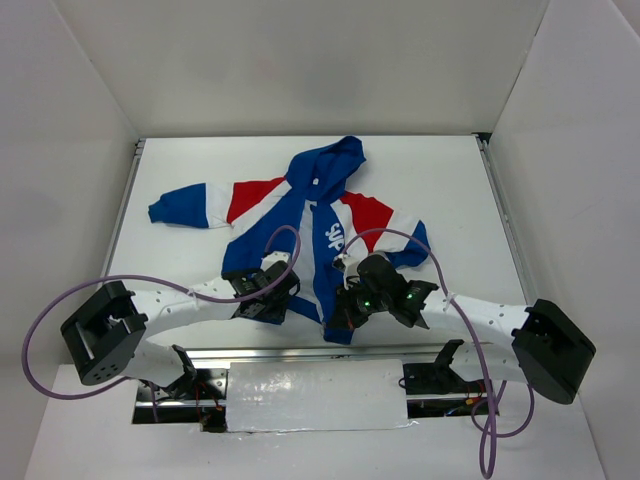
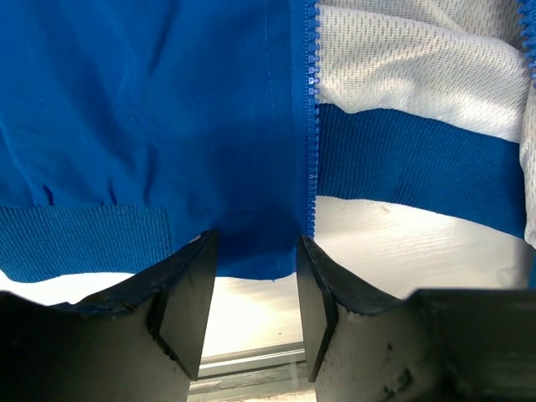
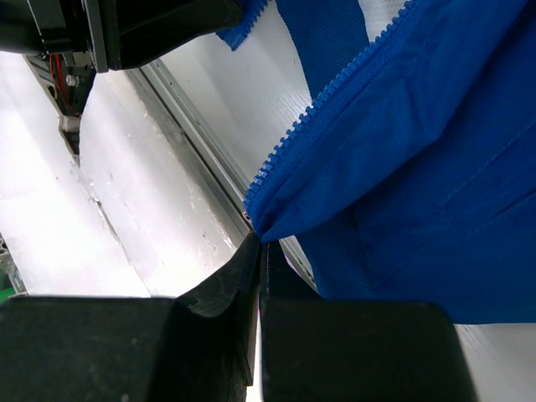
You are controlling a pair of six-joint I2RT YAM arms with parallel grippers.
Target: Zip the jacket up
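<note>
- Left gripper point(image 2: 255, 251), black and two-fingered: its jaws stood apart, straddling the ribbed blue hem corner just left of the blue plastic zipper teeth point(image 2: 311, 109). No clamp on the cloth was visible. Risk, as judged: closing off-centre would catch loose cloth only and leave the tooth row free to wander.
- Right gripper point(image 3: 258, 247), black and two-fingered: its jaws were together, pinching the bottom corner of blue fabric just right of the zipper teeth. Risk, as judged: the bite took little fabric, so a sideways pull could draw the corner out.
- Both tooth rows lay parted at the hem, and no slider could be made out. Misaligned ends would probably stop the rows from meshing.
- Small royal-blue hooded fabric jacket point(image 1: 270, 235) with red shoulders and white diagonal stripes: it lay open on the white table point(image 1: 450, 180), the zipper teeth running from the hood down to the grippers.
- One sleeve lay spread well left of the zipper teeth.
- White mesh lining point(image 2: 419, 59) showed just right of the zipper teeth.
</note>
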